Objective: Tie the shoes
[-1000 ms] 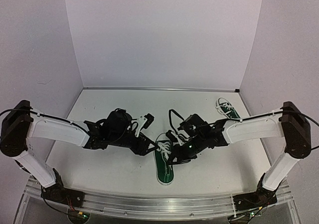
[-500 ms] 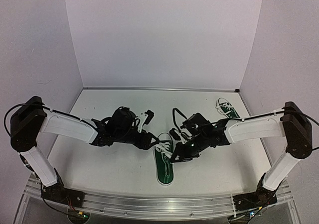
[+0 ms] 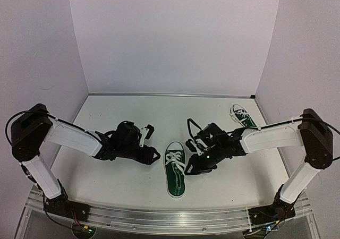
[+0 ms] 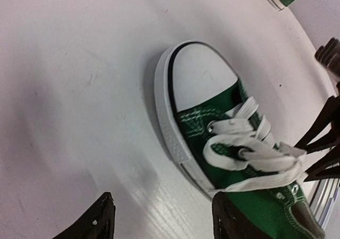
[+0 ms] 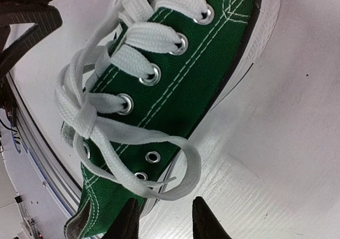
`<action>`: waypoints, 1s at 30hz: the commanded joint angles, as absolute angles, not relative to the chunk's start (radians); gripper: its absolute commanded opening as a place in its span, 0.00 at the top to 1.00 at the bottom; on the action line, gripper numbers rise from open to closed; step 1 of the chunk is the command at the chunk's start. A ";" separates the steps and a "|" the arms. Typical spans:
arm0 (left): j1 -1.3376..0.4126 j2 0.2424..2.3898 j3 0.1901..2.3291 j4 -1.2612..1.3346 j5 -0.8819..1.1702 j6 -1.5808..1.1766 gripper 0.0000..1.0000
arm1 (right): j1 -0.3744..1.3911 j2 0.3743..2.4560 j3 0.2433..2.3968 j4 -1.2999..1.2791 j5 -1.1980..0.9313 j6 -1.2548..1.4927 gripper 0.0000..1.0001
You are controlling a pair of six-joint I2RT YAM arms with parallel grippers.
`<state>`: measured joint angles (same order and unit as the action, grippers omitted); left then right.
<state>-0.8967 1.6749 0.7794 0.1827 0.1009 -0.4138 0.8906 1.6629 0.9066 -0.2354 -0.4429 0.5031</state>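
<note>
In the overhead view the left tool (image 3: 154, 155) lies low over the white table (image 3: 117, 178), left of centre. Its wrist view shows both fingers (image 4: 101, 220) spread wide with nothing between them, pointing at the shoe's white toe cap. At the lower centre of the frame lies the near green shoe (image 3: 174, 175), sole down. Its white laces (image 5: 85, 117) are crossed over once near the top eyelets, and one slack loop hangs over the shoe's side onto the table. The right tool (image 3: 190, 165) sits just right of this shoe, its fingers (image 5: 204, 220) a narrow gap apart and holding nothing, with the loop just beyond their tips. The far shoe (image 3: 241, 116) lies at the right, well apart.
</note>
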 commanded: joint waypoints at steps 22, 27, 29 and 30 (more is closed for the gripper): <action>-0.711 1.415 0.786 -0.055 0.205 -0.403 0.00 | 0.918 1.613 0.929 -0.144 -0.489 0.515 0.57; -0.689 1.373 0.927 -0.255 0.206 -0.382 0.00 | 0.918 1.404 0.903 -0.178 -0.397 0.514 0.30; -0.689 1.337 0.984 -0.324 0.159 -0.379 0.00 | 0.917 1.312 0.901 -0.184 -0.327 0.507 0.16; -0.689 1.318 1.005 -0.356 0.132 -0.377 0.00 | 0.917 1.274 0.902 -0.188 -0.292 0.503 0.08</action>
